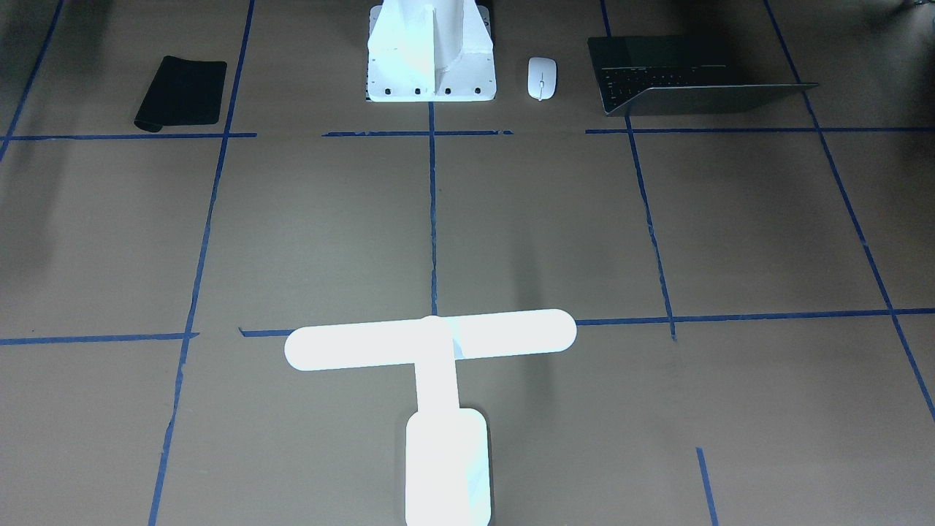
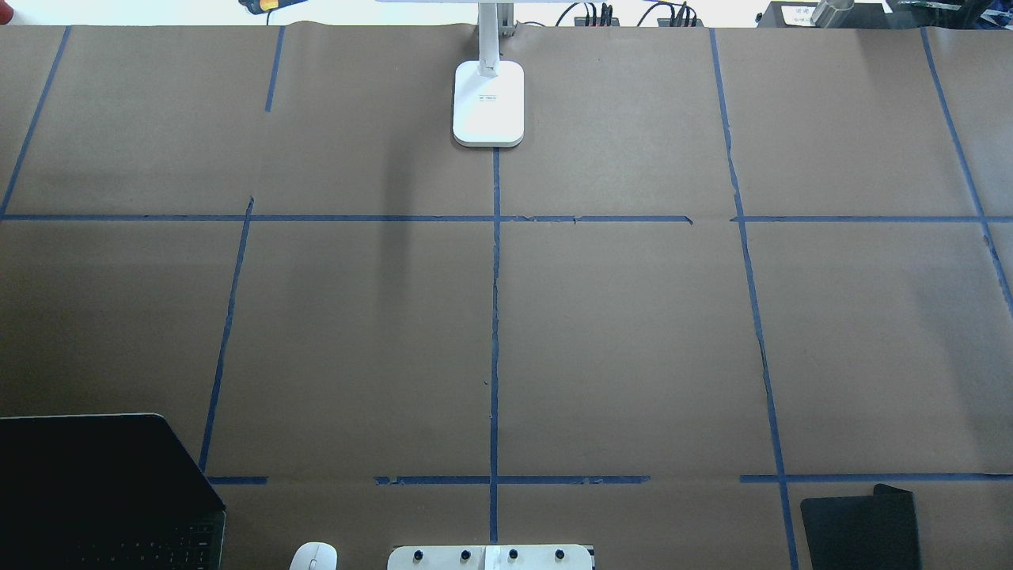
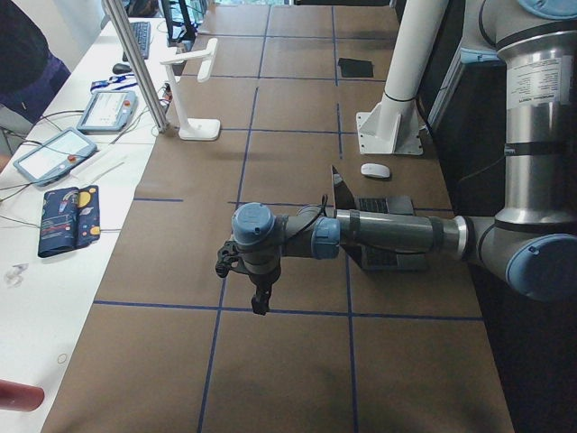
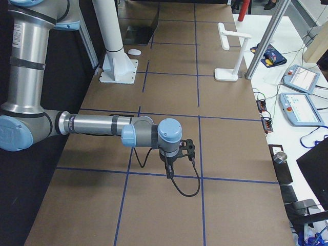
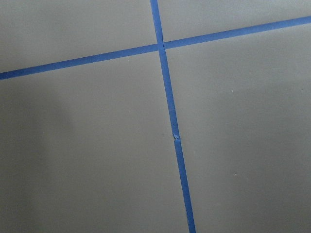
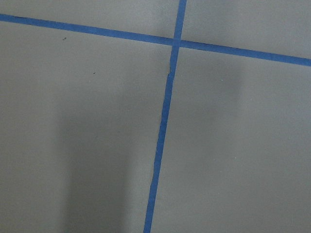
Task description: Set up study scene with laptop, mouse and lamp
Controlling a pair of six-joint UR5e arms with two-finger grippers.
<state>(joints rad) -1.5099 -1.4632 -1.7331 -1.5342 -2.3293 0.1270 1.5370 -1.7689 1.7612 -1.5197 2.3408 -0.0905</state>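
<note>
Laptop: the laptop (image 1: 657, 77) lies at the worktop (image 1: 548, 219) edge nearest the robot, close to the corner on its left. The lid stands partly open.
Mouse: the mouse (image 1: 542, 77) lies at the same edge, between the laptop and the pedestal (image 1: 431, 58), just beside the pedestal plate.
Lamp: the lamp (image 1: 431, 340) stands upright at the middle of the far edge, well apart from the other two.
Mat: a black mat (image 1: 182, 91) lies at the near edge on the robot's right, one side curled.
Left gripper: the left gripper (image 3: 259, 293) hangs pointing down over a tape crossing and holds nothing. If the fingers are apart or together, I cannot tell.
Right gripper: the right gripper (image 4: 169, 166) hangs the same way over a crossing toward the other end of the worktop. Its state I also cannot tell.
Stage: probably nothing is arranged yet, as the lamp is far from the other two.
Risk, laptop: the left forearm passes above the raised lid, so a low move could hit it. A thin body is hard to pinch, and a push could close the lid or slide the laptop off the edge.
Risk, mouse: it is smooth and small, so it may slip out, and the fingers may knock the pedestal plate.
Risk, lamp: it is tall with a long bar on top, so a high or fast pull may tip it.
</note>
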